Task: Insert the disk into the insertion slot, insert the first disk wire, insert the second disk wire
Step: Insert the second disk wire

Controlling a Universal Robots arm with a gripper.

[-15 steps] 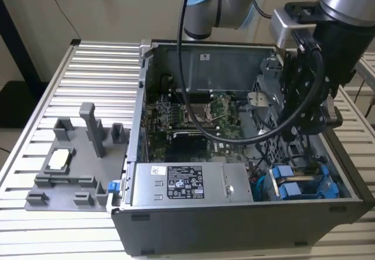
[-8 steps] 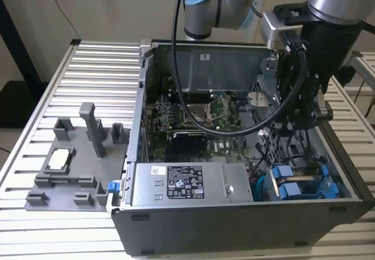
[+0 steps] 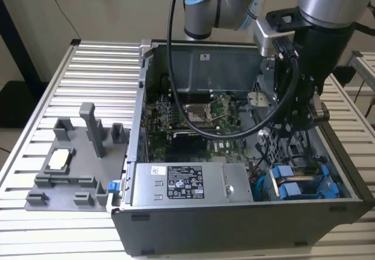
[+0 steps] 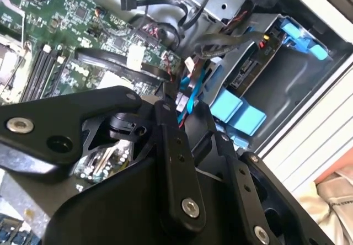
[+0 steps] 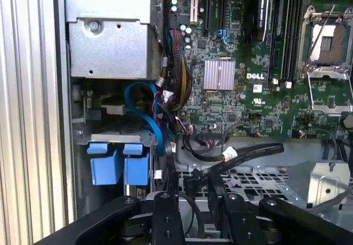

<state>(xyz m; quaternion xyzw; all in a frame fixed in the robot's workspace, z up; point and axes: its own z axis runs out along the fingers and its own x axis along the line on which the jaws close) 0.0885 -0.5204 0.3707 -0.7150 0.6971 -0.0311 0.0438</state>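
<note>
- The black robot gripper (image 3: pixel 296 132) hangs at about the height of the rim of the open dark grey computer case (image 3: pixel 234 228), in the right half of the exterior view, just above the drive corner
- The gripper is partly open; loose cables cross in front of it in both wind views' place, so a grasp is not to be judged
- The disk, a flat drive in a bright blue plastic carrier frame (image 3: pixel 300 185), lies in the lower right of the exterior view, near the front wall of the case and beside the silver power-supply box with a black-and-white sticker (image 3: pixel 186 184)
- It seems to sit already in the insertion slot, the narrow bay of the grey sheet-metal cage (image 4: pixel 287 82), so I judge the step in hand to be one of the disk wires
- The long axis of the disk seems to run across the exterior view, about parallel to the front wall; its two blue tabs (image 5: pixel 118 165) face the inside of the case, but its metal body is mostly hidden
- A flat blue cable (image 5: pixel 146 110) curves just beside the tabs, and a flat black cable (image 5: pixel 248 151) lies near the gripper
- To do this step well, I think the plug should be kept square to the disk's socket and pushed straight along the socket's axis, slowly, without dragging the neighbouring cables
- The grey plastic fixture tray with upright posts (image 3: pixel 64 181) stands well apart, at the exterior view's left
</note>
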